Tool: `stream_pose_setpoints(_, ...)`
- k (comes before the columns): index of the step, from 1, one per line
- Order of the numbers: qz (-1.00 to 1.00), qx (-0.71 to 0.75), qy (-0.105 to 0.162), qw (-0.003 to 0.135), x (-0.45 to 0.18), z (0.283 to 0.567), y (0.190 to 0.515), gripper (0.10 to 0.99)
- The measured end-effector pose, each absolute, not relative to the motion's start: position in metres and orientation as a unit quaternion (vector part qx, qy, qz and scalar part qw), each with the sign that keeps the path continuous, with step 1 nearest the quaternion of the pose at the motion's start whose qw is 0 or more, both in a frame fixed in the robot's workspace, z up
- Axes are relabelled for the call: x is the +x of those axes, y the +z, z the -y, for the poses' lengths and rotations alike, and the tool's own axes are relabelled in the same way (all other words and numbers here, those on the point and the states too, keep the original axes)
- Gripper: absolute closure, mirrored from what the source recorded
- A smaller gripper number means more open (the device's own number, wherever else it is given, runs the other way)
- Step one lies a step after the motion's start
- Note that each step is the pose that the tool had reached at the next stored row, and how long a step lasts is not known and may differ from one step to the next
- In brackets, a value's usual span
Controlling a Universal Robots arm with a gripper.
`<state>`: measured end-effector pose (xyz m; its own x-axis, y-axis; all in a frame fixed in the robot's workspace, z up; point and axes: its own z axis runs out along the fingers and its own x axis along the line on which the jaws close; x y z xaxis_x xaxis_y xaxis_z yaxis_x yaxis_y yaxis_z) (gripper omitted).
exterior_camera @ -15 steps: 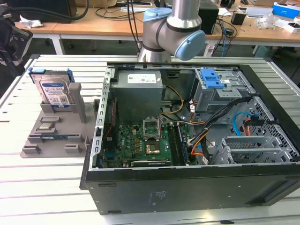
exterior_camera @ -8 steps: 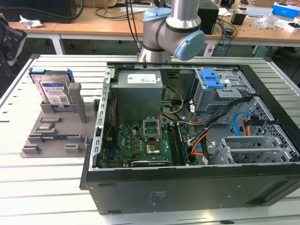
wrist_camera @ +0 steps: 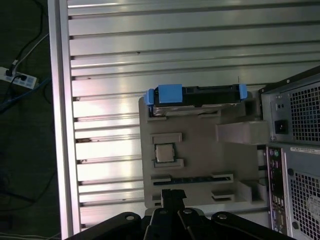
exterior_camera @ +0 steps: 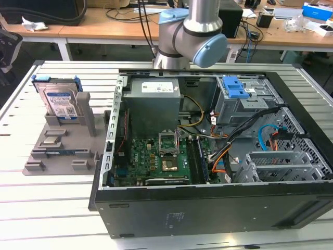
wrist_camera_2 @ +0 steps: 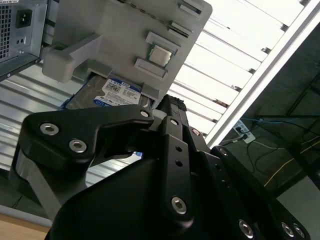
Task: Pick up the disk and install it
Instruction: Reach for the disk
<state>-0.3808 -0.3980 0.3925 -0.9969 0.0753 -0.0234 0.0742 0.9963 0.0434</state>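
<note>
On the exterior view's left, beside the computer case [exterior_camera: 208, 213], the disk [exterior_camera: 60, 101] stands on edge in a grey holder [exterior_camera: 57, 151], apart from the gripper [wrist_camera: 173, 196], whose jaws are pressed together, empty.

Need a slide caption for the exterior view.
Disk upright in the grey fixture beside the open computer case; robot arm behind the case.

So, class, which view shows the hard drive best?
The exterior view: the hard drive stands upright in the grey holder, label facing the camera. The first wrist view shows its edge and blue rails; the second wrist view shows part of its label.
</note>
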Motion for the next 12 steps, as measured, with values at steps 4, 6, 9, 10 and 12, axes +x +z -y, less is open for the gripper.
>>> stream_pose_setpoints(4, -0.999, 0.037, 0.021, 0.013, -0.387, 0.398, 0.392, 0.98)
stream_pose_setpoints(6, -0.999, 0.037, 0.021, 0.013, -0.389, 0.398, 0.392, 0.98)
stream_pose_setpoints(9, -0.999, 0.037, 0.021, 0.012, -0.392, 0.398, 0.392, 0.98)
stream_pose_setpoints(10, -0.999, 0.037, 0.021, 0.013, -0.394, 0.398, 0.392, 0.98)
stream_pose_setpoints(12, -0.999, 0.037, 0.021, 0.012, -0.396, 0.398, 0.392, 0.98)
